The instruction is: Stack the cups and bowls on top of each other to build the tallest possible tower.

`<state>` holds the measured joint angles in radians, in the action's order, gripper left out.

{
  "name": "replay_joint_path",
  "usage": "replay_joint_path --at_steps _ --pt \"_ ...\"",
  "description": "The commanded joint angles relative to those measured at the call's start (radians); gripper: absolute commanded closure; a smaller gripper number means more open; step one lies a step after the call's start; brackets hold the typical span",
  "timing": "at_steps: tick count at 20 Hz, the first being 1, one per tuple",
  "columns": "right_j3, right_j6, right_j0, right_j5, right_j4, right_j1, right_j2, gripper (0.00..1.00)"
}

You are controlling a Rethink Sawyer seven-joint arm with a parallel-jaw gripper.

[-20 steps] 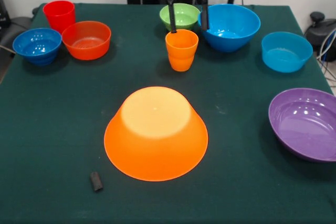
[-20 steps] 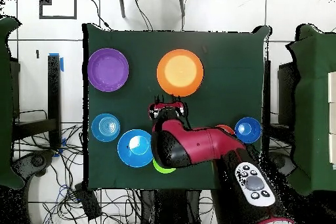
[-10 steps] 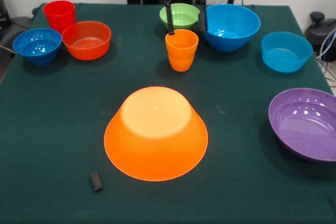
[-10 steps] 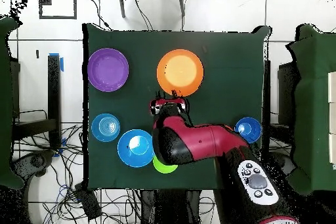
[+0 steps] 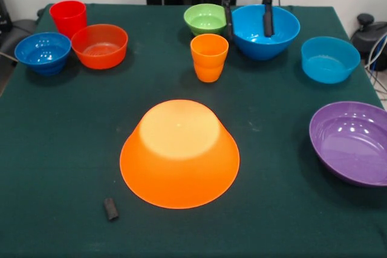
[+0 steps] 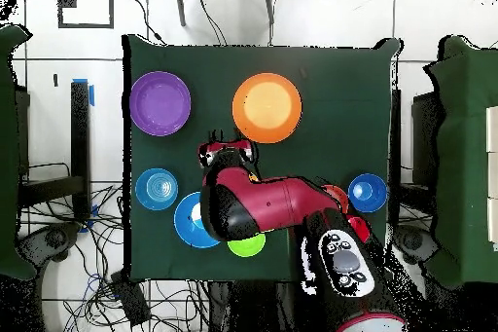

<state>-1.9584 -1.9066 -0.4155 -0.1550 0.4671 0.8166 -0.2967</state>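
Gripper [image 5: 247, 21] fingers spread wide, empty, in front of big blue bowl [image 5: 279, 31]; orange cup [image 5: 209, 57] beside

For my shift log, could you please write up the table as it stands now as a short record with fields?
tower: none yet; nothing is stacked
base candidate: large orange bowl, upside down, mid-table
cups: orange cup upright behind it; red cup upright at the far left corner
left group: dark-blue bowl and orange-red bowl, side by side
far row: green bowl, big blue bowl, light-blue bowl
right edge: purple bowl
gripper: jaws open, empty, in front of the big blue bowl
stray item: small dark object near the front
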Motion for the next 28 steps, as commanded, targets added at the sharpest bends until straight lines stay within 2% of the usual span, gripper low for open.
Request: replay_joint_path --at_steps 1,4,8,12,18,24,28 --pt "0.051 -0.116 0.017 0.045 -0.035 -0.001 0.014 0.00" --pt "0.048 -0.121 0.026 0.040 -0.048 -0.012 0.017 0.00" --pt "0.058 -0.111 -0.003 0.078 -0.058 -0.037 -0.037 0.00" --pt "0.106 -0.065 -0.010 0.183 -0.081 -0.040 -0.068 0.00" --pt "0.123 -0.034 -0.009 0.307 -0.129 -0.012 -0.083 0.00" --pt "0.033 -0.012 0.009 0.444 -0.141 0.072 -0.035 0.00" --pt "-0.002 -0.023 0.000 0.446 -0.119 0.056 -0.037 0.00"
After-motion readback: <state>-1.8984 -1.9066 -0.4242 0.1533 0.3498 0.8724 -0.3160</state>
